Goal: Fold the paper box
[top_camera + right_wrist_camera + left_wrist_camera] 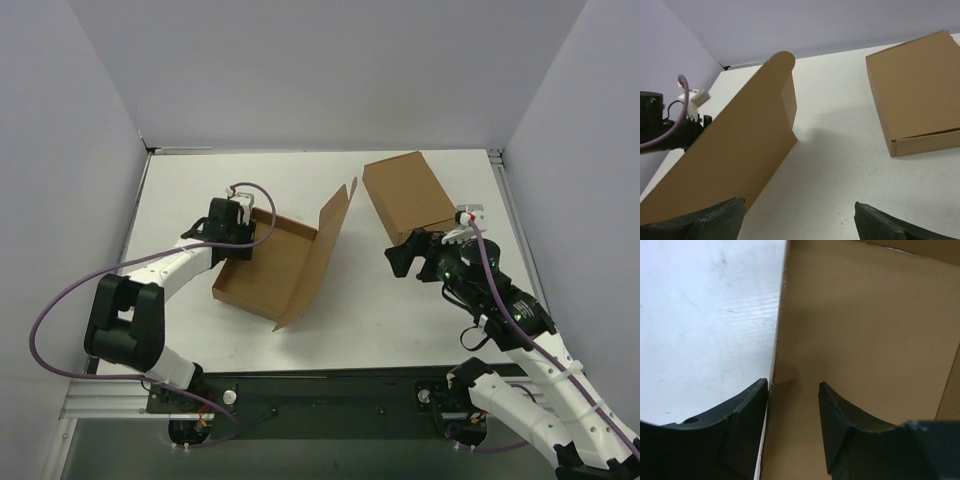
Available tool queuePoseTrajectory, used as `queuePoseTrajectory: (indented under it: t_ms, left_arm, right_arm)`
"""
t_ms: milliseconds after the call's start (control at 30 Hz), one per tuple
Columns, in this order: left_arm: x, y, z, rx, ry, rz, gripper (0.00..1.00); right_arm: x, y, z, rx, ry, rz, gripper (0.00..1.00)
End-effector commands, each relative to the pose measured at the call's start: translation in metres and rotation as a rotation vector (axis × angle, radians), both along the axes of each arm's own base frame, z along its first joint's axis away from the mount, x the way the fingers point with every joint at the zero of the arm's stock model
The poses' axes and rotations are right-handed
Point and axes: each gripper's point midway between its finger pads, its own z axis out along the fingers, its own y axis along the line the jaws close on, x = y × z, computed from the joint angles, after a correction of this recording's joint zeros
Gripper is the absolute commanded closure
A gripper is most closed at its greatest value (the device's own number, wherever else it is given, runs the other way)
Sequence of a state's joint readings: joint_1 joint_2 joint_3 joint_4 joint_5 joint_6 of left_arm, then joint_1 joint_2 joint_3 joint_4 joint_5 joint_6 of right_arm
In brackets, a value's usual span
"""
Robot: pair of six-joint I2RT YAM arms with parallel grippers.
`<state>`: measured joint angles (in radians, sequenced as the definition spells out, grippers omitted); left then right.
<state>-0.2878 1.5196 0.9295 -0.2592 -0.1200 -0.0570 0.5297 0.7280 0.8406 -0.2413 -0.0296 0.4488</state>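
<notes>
The main risk, I think, is at the side wall of the box (262, 272). The left gripper (793, 385) stands over this wall half open, not clamped. One finger (747, 415) is outside and touches the cardboard, and the other is inside the box, apart from the wall. If the gripper closes or pushes a little off the crease, the thin wall may bend in a wrong place. The light box may also slide on the desk (400, 330) instead of folding. The tall lid flap (740, 155) stands up on the side of the box toward the right arm, and nothing holds it. If the box is shaken, the flap can drop open or shut too early.

The box lies on the desk, open upward, with the left gripper at its wall on the side away from the flap. The right gripper (800, 212) is released, wide and empty, on the flap side of the box, near the flap but not touching it. A closed carton (915, 95) lies beyond the flap, apart from the box.
</notes>
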Motion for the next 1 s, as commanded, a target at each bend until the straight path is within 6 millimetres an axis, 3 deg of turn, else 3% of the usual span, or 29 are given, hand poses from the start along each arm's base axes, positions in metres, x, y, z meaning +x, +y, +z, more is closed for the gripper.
queuePoseTrajectory:
  t_ms: [0, 133, 233, 367, 433, 500, 533, 600, 667, 733, 767, 967]
  left_arm:
    - [-0.016, -0.034, -0.016, -0.217, 0.093, 0.000, 0.43]
    - [-0.044, -0.053, -0.036, -0.363, 0.205, 0.014, 0.38]
    - [-0.058, -0.066, -0.032, -0.451, 0.237, 0.005, 0.31]
    - [-0.083, -0.072, -0.018, -0.544, 0.235, 0.005, 0.28]
    - [-0.096, -0.081, -0.010, -0.616, 0.247, -0.004, 0.25]
    - [-0.114, -0.089, -0.002, -0.693, 0.262, -0.006, 0.25]
    - [-0.118, -0.095, 0.009, -0.726, 0.231, -0.033, 0.25]
    - [-0.132, -0.099, 0.005, -0.751, 0.245, -0.012, 0.25]
    - [-0.140, -0.110, 0.016, -0.777, 0.217, -0.039, 0.25]
    - [-0.146, -0.113, 0.021, -0.769, 0.190, -0.048, 0.25]
    - [-0.148, -0.116, 0.023, -0.768, 0.182, -0.054, 0.25]
    - [-0.182, -0.156, 0.025, -0.837, 0.188, -0.126, 0.25]
  right_arm:
    - [-0.019, -0.005, 0.009, 0.053, 0.004, 0.008, 0.08]
    - [-0.030, 0.003, -0.018, 0.053, 0.064, 0.070, 0.08]
    - [-0.042, 0.017, -0.042, 0.057, 0.111, 0.152, 0.09]
    - [-0.057, 0.037, -0.064, 0.065, 0.118, 0.213, 0.10]
    - [-0.064, 0.042, -0.077, 0.049, 0.121, 0.220, 0.12]
    - [-0.074, 0.052, -0.078, 0.066, 0.095, 0.225, 0.13]
    - [-0.078, 0.055, -0.089, 0.062, 0.096, 0.230, 0.14]
    - [-0.090, 0.065, -0.093, 0.076, 0.073, 0.245, 0.15]
    - [-0.090, 0.068, -0.097, 0.065, 0.036, 0.215, 0.15]
    - [-0.102, 0.079, -0.093, 0.050, 0.004, 0.254, 0.15]
    - [-0.101, 0.081, -0.090, 0.016, -0.014, 0.237, 0.15]
    - [-0.078, 0.041, -0.080, -0.158, -0.061, -0.086, 0.15]
